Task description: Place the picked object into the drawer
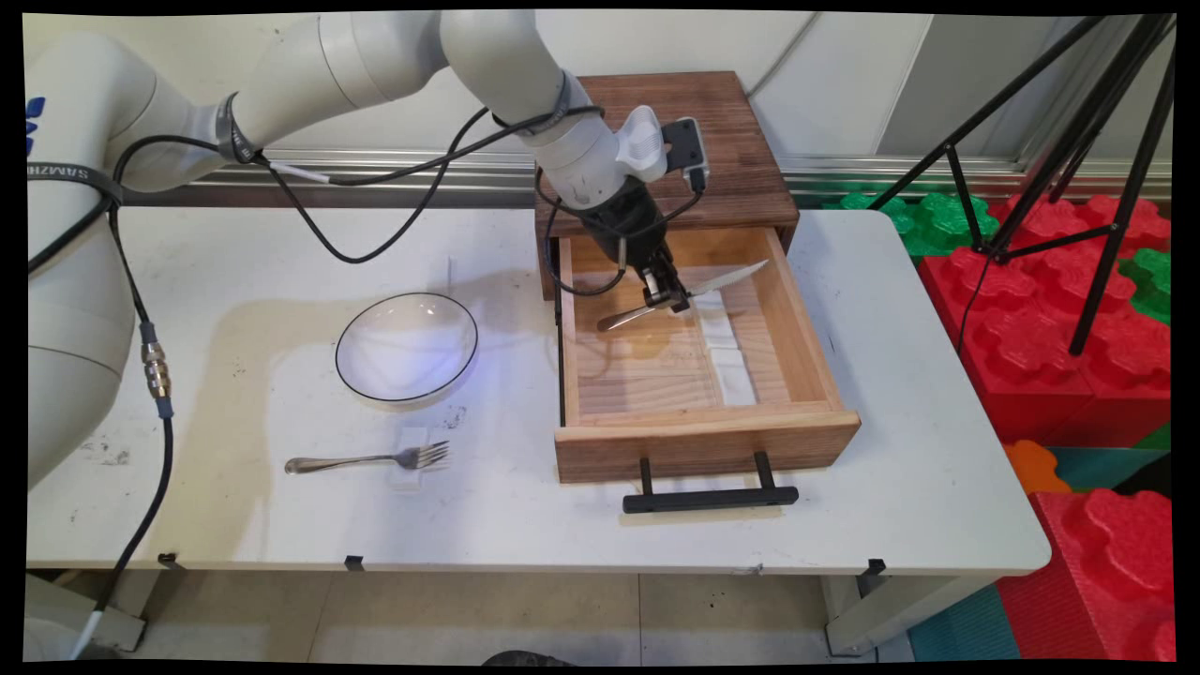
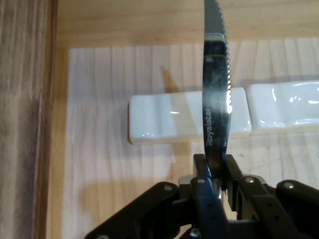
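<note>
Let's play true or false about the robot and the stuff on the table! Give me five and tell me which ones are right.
1. The gripper is holding a knife. True.
2. The knife is held above the open wooden drawer. True.
3. The fork is inside the drawer. False: it lies on the white table, in front of the bowl.
4. The bowl is full of soup. False: it looks empty.
5. White rests lie on the drawer's floor. True.
</note>
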Tool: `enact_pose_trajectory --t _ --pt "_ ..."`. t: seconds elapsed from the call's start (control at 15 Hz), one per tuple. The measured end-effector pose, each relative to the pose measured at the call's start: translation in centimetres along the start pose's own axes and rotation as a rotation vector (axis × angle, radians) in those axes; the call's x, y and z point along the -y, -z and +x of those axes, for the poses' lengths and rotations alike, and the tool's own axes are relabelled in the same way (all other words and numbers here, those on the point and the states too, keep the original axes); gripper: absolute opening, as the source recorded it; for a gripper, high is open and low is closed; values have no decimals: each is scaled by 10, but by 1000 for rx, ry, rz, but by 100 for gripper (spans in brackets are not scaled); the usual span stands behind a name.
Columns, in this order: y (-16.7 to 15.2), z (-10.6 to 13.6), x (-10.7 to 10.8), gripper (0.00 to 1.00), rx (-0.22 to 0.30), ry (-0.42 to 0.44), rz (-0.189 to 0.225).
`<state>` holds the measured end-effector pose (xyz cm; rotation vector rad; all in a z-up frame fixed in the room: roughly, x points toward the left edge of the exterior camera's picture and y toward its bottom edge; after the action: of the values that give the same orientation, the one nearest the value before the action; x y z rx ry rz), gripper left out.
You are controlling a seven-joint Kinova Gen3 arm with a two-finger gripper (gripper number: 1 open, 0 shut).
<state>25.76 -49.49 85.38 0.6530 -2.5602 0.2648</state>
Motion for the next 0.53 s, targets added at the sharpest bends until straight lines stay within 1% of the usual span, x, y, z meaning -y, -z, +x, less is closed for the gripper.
enact_pose_trajectory --t 0.53 --pt "-17 -5 4 0 9 -9 -7"
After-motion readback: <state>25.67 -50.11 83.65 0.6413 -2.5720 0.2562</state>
